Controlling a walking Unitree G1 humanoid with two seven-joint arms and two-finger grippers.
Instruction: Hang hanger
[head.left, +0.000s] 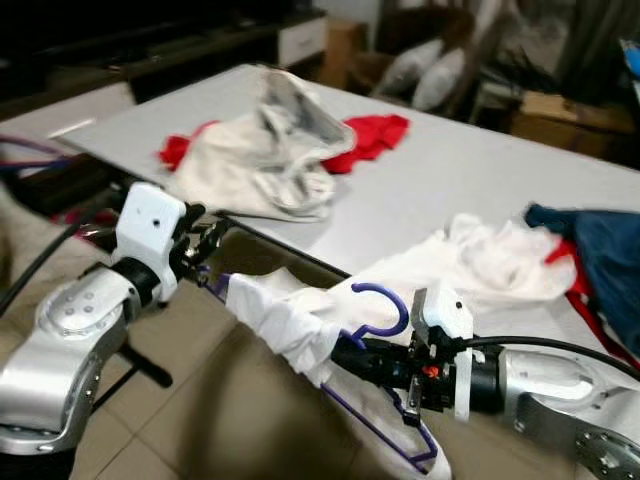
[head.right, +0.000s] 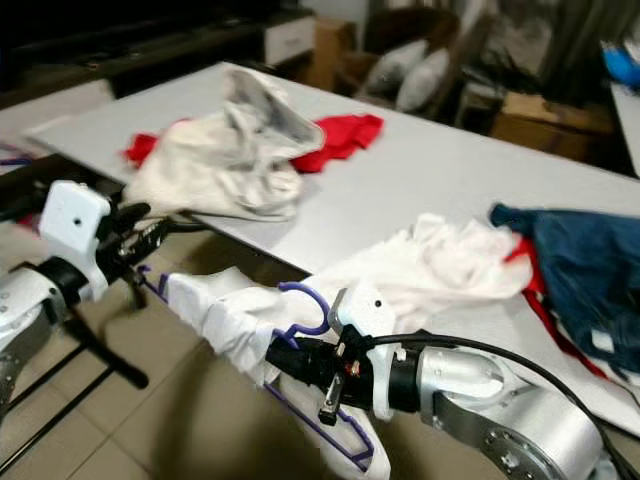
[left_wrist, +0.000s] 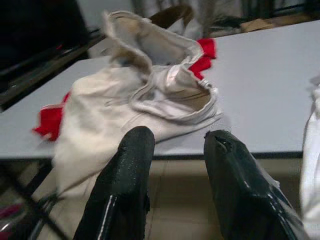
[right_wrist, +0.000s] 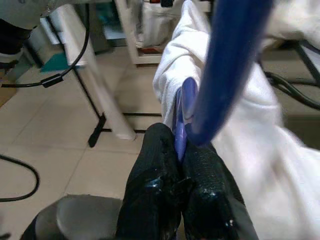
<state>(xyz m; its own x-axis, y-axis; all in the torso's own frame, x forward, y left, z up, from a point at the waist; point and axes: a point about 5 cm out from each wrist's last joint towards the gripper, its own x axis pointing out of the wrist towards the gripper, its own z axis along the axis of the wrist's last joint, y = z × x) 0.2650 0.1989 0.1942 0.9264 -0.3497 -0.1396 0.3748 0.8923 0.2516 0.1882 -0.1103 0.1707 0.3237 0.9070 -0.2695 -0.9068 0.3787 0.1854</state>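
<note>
A purple hanger (head.left: 385, 305) carries a white garment (head.left: 280, 315) and hangs tilted in front of the table's near edge. My right gripper (head.left: 345, 355) is shut on the hanger just below its hook; the right wrist view shows the purple hanger (right_wrist: 225, 75) pinched between the black fingertips (right_wrist: 160, 150). My left gripper (head.left: 205, 245) is at the hanger's upper left end, beside the garment's shoulder. In the left wrist view its fingers (left_wrist: 135, 160) stand apart, open, with nothing between them.
A grey table (head.left: 450, 160) holds a cream garment pile (head.left: 265, 150) over a red cloth (head.left: 375, 135), a white shirt (head.left: 490, 265) and a blue garment (head.left: 600, 250). Black stand legs (head.right: 100, 350) cross the tiled floor at the left.
</note>
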